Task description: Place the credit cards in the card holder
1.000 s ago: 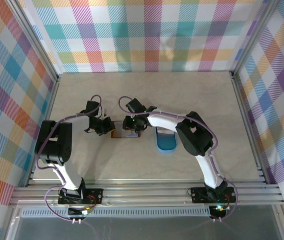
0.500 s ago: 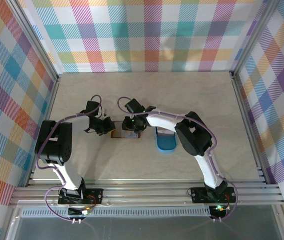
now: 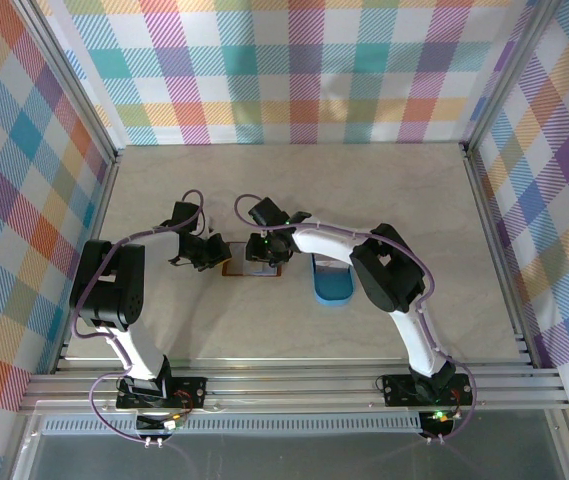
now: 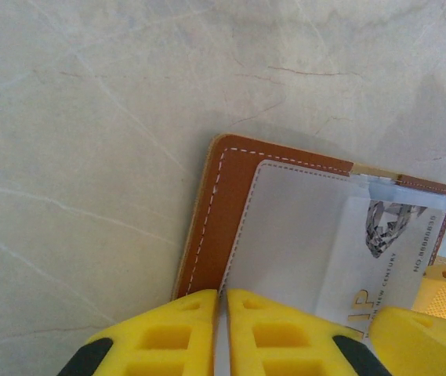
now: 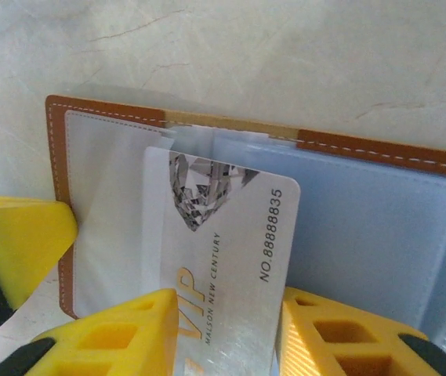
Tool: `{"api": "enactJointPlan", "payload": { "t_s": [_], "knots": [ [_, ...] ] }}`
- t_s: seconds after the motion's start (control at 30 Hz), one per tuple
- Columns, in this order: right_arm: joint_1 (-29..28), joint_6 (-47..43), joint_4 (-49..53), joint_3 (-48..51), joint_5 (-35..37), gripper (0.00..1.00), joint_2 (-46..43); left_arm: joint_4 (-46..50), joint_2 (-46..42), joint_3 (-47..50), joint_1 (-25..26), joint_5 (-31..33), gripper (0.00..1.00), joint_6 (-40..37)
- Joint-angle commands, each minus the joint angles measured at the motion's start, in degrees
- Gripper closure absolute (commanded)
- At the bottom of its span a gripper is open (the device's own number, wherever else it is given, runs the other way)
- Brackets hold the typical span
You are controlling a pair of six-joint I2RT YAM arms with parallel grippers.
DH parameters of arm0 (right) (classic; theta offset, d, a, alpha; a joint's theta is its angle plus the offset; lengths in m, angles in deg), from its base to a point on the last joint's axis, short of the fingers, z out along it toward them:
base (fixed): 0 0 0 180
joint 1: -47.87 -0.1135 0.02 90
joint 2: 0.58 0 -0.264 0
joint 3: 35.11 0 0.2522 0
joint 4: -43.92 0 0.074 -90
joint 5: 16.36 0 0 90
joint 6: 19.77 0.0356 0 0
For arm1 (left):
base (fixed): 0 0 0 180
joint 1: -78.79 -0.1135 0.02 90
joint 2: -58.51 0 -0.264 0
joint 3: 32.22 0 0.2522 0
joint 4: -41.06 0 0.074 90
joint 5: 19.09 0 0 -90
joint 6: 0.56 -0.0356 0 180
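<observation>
Credit card (image 5: 223, 235), silvery, lay partway in brown card holder (image 5: 379, 149).
Your right gripper (image 5: 226, 337) was partly open at it; left gripper (image 4: 223, 321) was pinched together.

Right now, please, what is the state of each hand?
Left hand: closed, seemingly pinching the card holder at its edge.
Right hand: partly open at the credit card.

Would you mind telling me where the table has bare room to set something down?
The far half of the table, between the card holder and the back wall, is bare, as is the near strip before the arm bases. It is crowded mid-table: the left pincer and right pincer meet over the holder, with the blue tray just right.
</observation>
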Motion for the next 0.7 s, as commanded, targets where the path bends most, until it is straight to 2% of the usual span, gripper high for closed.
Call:
{"api": "enactJointPlan", "payload": {
  "t_s": [0.0,0.43,0.67],
  "knots": [
    [-0.32,-0.95,4.51,-2.17,2.45,0.63,0.34,1.09,1.25,0.12,0.53,-0.04,0.87,-0.8],
    [-0.33,-1.15,4.29,-2.68,0.75,0.66,1.22,1.09,1.08,0.12,0.53,-0.21,0.87,-0.8],
    [-0.5,-1.44,4.12,-3.29,0.15,0.73,1.66,0.95,0.99,0.21,0.52,-0.3,0.87,-0.8]
  ]
}}
